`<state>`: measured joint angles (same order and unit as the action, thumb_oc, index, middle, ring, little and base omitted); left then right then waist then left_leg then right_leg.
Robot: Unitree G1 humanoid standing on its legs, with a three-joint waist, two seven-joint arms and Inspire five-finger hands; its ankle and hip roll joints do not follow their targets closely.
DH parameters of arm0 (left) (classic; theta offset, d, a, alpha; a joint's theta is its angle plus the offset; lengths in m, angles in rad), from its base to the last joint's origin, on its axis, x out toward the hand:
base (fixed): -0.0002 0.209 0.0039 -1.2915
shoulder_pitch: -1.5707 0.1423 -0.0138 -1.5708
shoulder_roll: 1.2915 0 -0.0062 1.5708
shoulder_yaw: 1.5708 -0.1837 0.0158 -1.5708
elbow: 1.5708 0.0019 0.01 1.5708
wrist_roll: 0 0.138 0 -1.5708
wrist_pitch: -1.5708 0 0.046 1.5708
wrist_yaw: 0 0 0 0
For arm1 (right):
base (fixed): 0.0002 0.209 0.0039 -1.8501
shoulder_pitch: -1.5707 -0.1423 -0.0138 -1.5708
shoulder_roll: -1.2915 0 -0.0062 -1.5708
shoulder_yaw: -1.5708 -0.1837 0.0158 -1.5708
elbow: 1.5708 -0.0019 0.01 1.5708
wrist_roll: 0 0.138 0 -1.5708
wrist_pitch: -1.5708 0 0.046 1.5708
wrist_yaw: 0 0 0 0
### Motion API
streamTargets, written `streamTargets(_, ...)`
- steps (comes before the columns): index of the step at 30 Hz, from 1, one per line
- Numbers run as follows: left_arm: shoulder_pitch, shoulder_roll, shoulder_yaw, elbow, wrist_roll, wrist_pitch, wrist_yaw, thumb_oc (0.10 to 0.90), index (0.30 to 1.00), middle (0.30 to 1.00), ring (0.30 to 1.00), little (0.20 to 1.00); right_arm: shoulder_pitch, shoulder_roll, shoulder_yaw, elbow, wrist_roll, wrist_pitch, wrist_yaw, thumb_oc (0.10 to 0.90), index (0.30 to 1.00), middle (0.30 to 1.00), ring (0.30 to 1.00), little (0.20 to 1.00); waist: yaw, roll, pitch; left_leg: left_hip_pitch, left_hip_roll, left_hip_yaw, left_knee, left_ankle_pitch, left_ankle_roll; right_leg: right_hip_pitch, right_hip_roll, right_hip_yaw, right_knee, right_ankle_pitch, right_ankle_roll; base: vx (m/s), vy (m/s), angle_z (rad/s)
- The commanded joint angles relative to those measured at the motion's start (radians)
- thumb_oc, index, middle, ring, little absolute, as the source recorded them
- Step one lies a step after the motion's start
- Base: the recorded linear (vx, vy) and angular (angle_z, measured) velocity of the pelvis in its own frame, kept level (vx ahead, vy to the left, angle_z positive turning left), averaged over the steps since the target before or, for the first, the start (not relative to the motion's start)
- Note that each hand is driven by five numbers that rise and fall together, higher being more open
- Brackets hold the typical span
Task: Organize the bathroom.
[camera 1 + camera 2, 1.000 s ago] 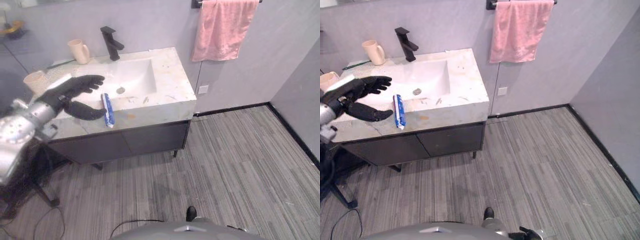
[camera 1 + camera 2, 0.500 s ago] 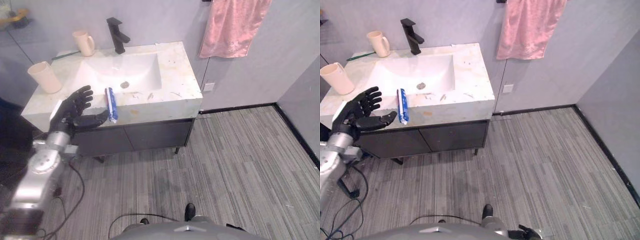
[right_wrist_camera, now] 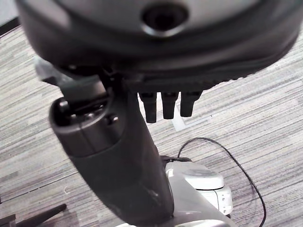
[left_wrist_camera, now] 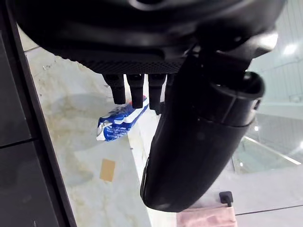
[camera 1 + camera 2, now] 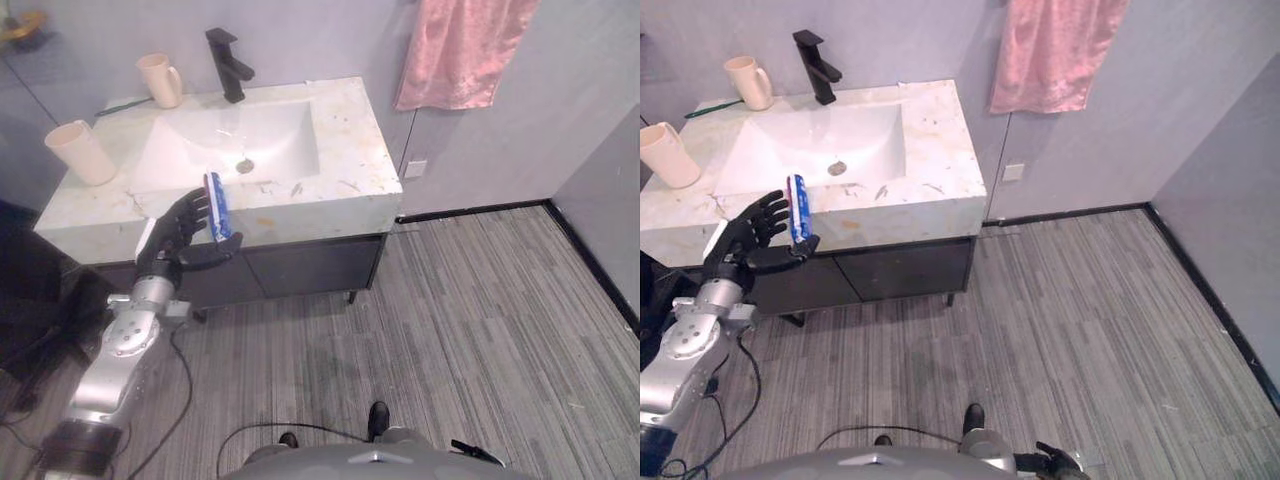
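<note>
A blue and white toothpaste tube (image 5: 217, 205) lies flat on the marble counter (image 5: 350, 170), sticking out over the front edge and just before the sink basin (image 5: 240, 140). My left hand (image 5: 178, 232) is open at that front edge, beside the tube's near end. Its straight fingers (image 4: 134, 91) point over the counter at the tube (image 4: 118, 124), and its thumb reaches out under the tube's near end without touching it. My right hand (image 3: 113, 156) hangs open over the floor, fingers straight, with nothing in it.
A beige cup (image 5: 78, 152) stands at the counter's left end. A mug (image 5: 160, 80), a green toothbrush (image 5: 125, 103) and a black faucet (image 5: 227, 64) are along the back. A pink towel (image 5: 465, 50) hangs on the back wall, to the right of the sink. Dark cabinet doors (image 5: 300, 270) sit under the counter.
My left hand has come down from above the counter to its front edge, staying open. The tube has stayed where it was. The camera has shifted.
</note>
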<state>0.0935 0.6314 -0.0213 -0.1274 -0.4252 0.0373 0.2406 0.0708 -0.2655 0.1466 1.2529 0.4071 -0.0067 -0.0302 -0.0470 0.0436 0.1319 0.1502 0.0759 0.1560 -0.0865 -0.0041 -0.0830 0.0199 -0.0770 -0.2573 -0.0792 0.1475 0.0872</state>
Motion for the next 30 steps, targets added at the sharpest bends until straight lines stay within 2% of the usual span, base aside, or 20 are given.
streamTargets(1, -0.092, 0.015, 0.064, -0.054, 0.078, -0.143, 0.164, 0.8, 0.9, 0.9, 0.9, 0.9, -0.055, 0.003, 0.008, 0.02, 0.007, -0.014, -0.004, 0.8, 0.9, 0.9, 0.9, 0.9, -0.015, -0.005, -0.014, -0.073, -0.039, 0.078, 0.166, -0.072, 0.048, 0.031, 0.032, 0.078, 0.072, -0.173, 0.047, 0.04, 0.001, -0.08)
streamTargets(5, -0.075, -0.018, 0.096, -0.054, 0.098, -0.172, 0.235, 0.8, 0.9, 0.9, 0.9, 0.9, -0.049, 0.011, 0.006, 0.028, 0.002, -0.012, 0.002, 0.8, 0.9, 0.9, 0.9, 0.9, -0.011, -0.01, -0.01, -0.076, -0.041, 0.073, 0.176, -0.079, 0.049, 0.034, 0.032, 0.081, 0.073, -0.177, 0.044, 0.02, 0.001, -0.04)
streamTargets(10, -0.061, -0.043, 0.096, -0.043, 0.101, -0.167, 0.22, 0.8, 0.9, 0.9, 0.9, 0.9, -0.047, 0.022, 0.014, 0.024, 0.004, -0.012, 0.004, 0.8, 0.9, 0.9, 0.9, 0.9, -0.009, -0.013, -0.007, -0.072, -0.042, 0.071, 0.169, -0.077, 0.048, 0.036, 0.033, 0.079, 0.076, -0.18, 0.044, 0.0, 0.0, 0.0)
streamTargets(15, -0.067, -0.068, 0.047, -0.034, 0.051, -0.136, 0.175, 0.8, 0.9, 0.9, 0.9, 0.9, -0.062, 0.023, 0.019, 0.017, 0.007, -0.015, -0.005, 0.8, 0.9, 0.9, 0.9, 0.9, -0.009, -0.012, -0.002, -0.07, -0.04, 0.071, 0.17, -0.078, 0.049, 0.033, 0.03, 0.077, 0.082, -0.181, 0.045, 0.0, 0.0, 0.0)
streamTargets(19, -0.077, -0.078, 0.003, -0.036, 0.066, -0.131, 0.187, 0.8, 0.9, 0.9, 0.9, 0.9, -0.069, 0.017, 0.017, 0.014, 0.011, -0.015, -0.008, 0.8, 0.9, 0.9, 0.9, 0.9, -0.012, -0.011, 0.001, -0.07, -0.039, 0.072, 0.172, -0.08, 0.049, 0.035, 0.03, 0.078, 0.082, -0.182, 0.046, 0.0, 0.0, 0.0)
streamTargets(30, -0.105, -0.071, -0.039, 0.001, 0.118, -0.173, 0.228, 0.8, 0.9, 0.9, 0.9, 0.9, -0.05, 0.008, 0.013, 0.015, -0.007, -0.014, -0.003, 0.8, 0.9, 0.9, 0.9, 0.9, -0.03, -0.017, 0.001, -0.072, -0.032, 0.082, 0.185, -0.084, 0.049, 0.04, 0.033, 0.09, 0.085, -0.184, 0.044, 0.02, -0.004, -0.05)
